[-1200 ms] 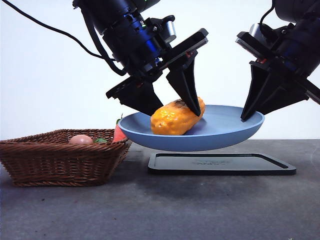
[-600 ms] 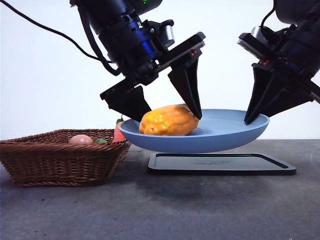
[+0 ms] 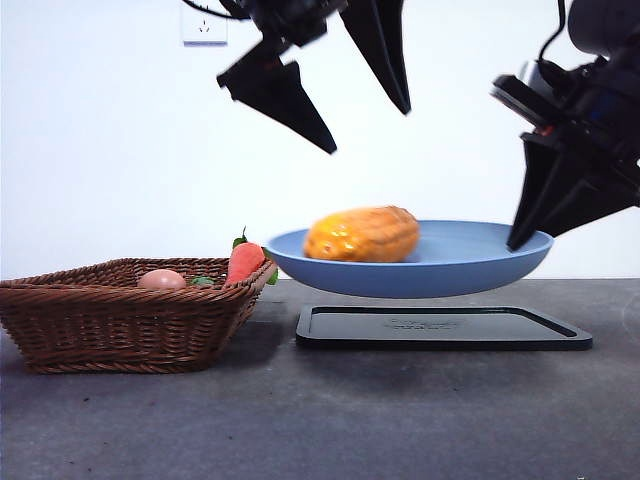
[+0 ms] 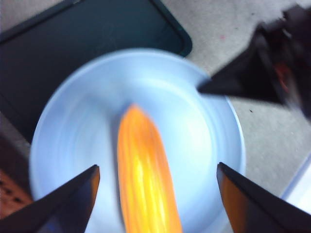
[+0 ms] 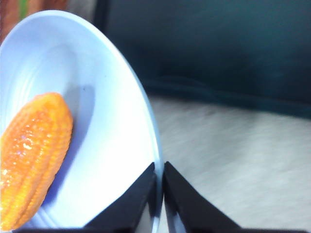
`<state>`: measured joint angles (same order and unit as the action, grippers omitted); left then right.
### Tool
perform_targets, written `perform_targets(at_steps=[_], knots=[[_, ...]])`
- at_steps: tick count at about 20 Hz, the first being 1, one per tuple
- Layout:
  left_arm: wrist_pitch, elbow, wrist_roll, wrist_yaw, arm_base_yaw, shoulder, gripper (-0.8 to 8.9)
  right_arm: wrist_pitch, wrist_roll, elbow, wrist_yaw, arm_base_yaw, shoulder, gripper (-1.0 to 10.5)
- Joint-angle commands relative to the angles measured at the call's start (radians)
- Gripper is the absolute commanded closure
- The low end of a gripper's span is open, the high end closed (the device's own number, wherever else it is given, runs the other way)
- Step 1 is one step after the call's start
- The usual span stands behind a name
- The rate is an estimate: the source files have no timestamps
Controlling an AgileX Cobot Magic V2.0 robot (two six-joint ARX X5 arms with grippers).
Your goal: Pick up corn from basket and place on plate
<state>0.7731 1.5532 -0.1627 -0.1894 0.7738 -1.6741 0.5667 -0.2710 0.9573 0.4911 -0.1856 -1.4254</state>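
Note:
The orange-yellow corn lies on its side in the blue plate, free of any gripper. The plate hangs tilted above the table, and my right gripper is shut on its right rim. In the right wrist view the right gripper pinches that rim, with the corn further in on the plate. My left gripper is open and well above the corn. The left wrist view looks down on the blurred corn and plate. The wicker basket stands at the left.
A flat black tray lies on the table directly under the raised plate. A tan egg and a red-orange carrot rest in the basket, the carrot at its right end near the plate's left rim.
The left gripper has let go of the corn and risen high above the plate. The corn has moved a little further right with the plate, which the right gripper still holds.

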Motion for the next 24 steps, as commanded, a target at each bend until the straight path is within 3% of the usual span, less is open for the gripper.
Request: perform_targets(at_steps=[1, 13, 21, 24], knots=[[0.022, 0.028, 0.036, 0.0, -0.002, 0.034, 4.22, -0.022, -0.015, 0.045, 0.006, 0.042, -0.053, 9.4], [0.106, 0.028, 0.042, 0.006, -0.022, 0.266, 4.23, -0.08, -0.006, 0.385, 0.007, 0.119, -0.51, 9.4], [0.132, 0.028, 0.043, 0.064, -0.022, 0.311, 4.23, -0.074, 0.037, 0.404, 0.006, 0.124, -0.557, 9.4], [0.133, 0.028, 0.043, 0.064, -0.022, 0.311, 4.23, -0.081, 0.044, 0.404, 0.006, 0.124, -0.556, 7.8]])
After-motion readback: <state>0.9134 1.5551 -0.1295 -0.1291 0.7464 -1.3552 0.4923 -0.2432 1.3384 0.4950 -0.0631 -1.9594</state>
